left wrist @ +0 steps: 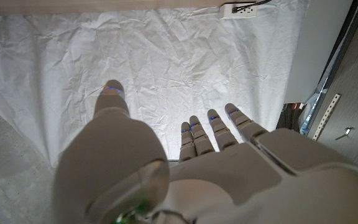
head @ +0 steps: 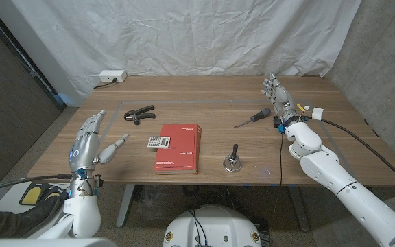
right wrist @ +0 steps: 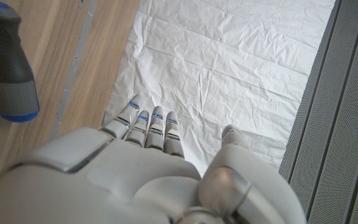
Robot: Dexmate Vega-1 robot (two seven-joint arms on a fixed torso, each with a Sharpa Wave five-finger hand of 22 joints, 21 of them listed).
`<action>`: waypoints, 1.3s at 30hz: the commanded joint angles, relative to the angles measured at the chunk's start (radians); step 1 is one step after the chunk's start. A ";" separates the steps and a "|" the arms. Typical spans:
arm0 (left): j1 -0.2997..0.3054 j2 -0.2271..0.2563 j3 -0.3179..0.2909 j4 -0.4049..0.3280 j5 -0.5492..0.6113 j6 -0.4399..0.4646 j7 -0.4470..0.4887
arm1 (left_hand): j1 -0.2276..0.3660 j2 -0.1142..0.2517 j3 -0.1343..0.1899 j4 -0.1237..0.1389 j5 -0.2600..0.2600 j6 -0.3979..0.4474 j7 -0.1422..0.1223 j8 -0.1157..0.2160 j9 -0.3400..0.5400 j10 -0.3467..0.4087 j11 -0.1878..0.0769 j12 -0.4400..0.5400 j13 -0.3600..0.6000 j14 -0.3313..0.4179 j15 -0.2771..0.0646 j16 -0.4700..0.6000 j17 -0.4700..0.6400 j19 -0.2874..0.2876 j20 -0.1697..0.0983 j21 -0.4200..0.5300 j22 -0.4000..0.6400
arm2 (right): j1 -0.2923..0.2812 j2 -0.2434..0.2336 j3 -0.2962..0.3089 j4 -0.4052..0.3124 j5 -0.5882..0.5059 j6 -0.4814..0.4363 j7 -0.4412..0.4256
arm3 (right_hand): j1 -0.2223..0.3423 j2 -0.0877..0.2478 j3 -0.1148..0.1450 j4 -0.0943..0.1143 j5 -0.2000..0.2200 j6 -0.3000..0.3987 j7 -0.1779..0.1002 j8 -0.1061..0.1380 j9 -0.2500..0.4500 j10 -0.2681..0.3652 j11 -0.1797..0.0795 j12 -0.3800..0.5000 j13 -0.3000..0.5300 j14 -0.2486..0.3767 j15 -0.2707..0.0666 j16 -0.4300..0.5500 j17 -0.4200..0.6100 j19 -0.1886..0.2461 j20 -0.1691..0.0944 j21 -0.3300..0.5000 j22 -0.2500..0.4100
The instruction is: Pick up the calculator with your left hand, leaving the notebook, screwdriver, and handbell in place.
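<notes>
On red notebook (head: 178, 147): small grey calculator (head: 158, 142), keys up; left hand (head: 91, 139) spread, empty.

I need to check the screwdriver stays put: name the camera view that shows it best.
The head view: the whole screwdriver lies on the table near the right hand. The right wrist view catches just its handle up close; the left wrist view looks at the white backdrop instead.
</notes>
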 commanded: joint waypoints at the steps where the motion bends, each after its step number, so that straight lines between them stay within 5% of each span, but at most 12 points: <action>1: 0.006 0.061 0.083 -0.061 0.126 0.257 0.008 | 0.012 0.001 0.000 -0.006 0.005 0.003 -0.007 0.006 0.005 0.001 -0.007 0.009 0.004 0.010 -0.070 0.007 0.003 0.012 -0.083 0.007 0.005 | 0.000 0.001 0.002 -0.005 0.003 0.006 0.003 | 0.001 0.007 -0.002 -0.003 -0.003 0.009 -0.003 -0.001 0.003 0.008 0.000 0.002 0.004 0.008 0.002 0.002 0.003 0.010 -0.003 -0.002 0.003; 9: -0.003 0.106 0.142 -0.083 0.191 0.398 0.004 | 0.015 0.001 -0.002 -0.006 0.007 0.004 -0.014 0.007 0.006 0.003 -0.009 0.009 0.004 0.011 -0.073 0.006 0.004 0.012 -0.083 0.006 0.005 | -0.005 -0.007 0.006 -0.018 0.003 -0.002 0.000 | 0.000 0.007 -0.003 -0.004 -0.003 0.009 -0.002 -0.001 0.003 0.009 0.001 0.002 0.004 0.008 0.002 0.001 0.003 0.011 -0.002 -0.005 0.003; 13: -0.013 0.138 0.204 -0.111 0.301 0.561 -0.054 | 0.018 0.001 -0.003 -0.007 0.009 0.004 -0.017 0.007 0.006 0.003 -0.014 0.009 0.004 0.013 -0.077 0.007 0.004 0.021 -0.076 0.009 0.005 | -0.004 -0.008 0.007 -0.016 0.006 -0.001 0.005 | 0.000 0.007 -0.003 -0.004 -0.003 0.010 -0.002 -0.001 0.003 0.009 0.000 0.002 0.004 0.008 0.002 0.001 0.004 0.012 -0.002 -0.007 0.003; 25: -0.016 0.209 0.285 -0.147 0.324 0.680 -0.106 | 0.030 -0.002 -0.007 -0.011 0.015 -0.002 -0.025 0.006 0.006 -0.002 -0.022 0.005 0.004 0.007 -0.084 0.003 0.004 0.020 -0.055 0.007 0.004 | -0.003 -0.008 0.009 -0.002 0.020 0.008 0.023 | 0.000 0.008 -0.004 -0.004 -0.003 0.010 -0.002 -0.001 0.003 0.009 0.001 0.001 0.004 0.009 0.002 0.001 0.004 0.013 -0.002 -0.012 0.003; 39: -0.100 0.247 0.391 -0.079 0.301 0.719 -0.086 | 0.036 -0.005 -0.012 -0.012 0.019 -0.003 -0.036 0.007 0.006 -0.002 -0.033 0.004 0.004 0.002 -0.094 0.001 0.004 0.010 -0.052 0.001 0.003 | -0.003 -0.013 0.014 0.002 0.026 0.007 0.027 | 0.000 0.009 -0.005 -0.005 -0.003 0.010 -0.002 -0.001 0.003 0.009 0.000 0.001 0.004 0.009 0.001 0.001 0.004 0.015 -0.002 -0.017 0.003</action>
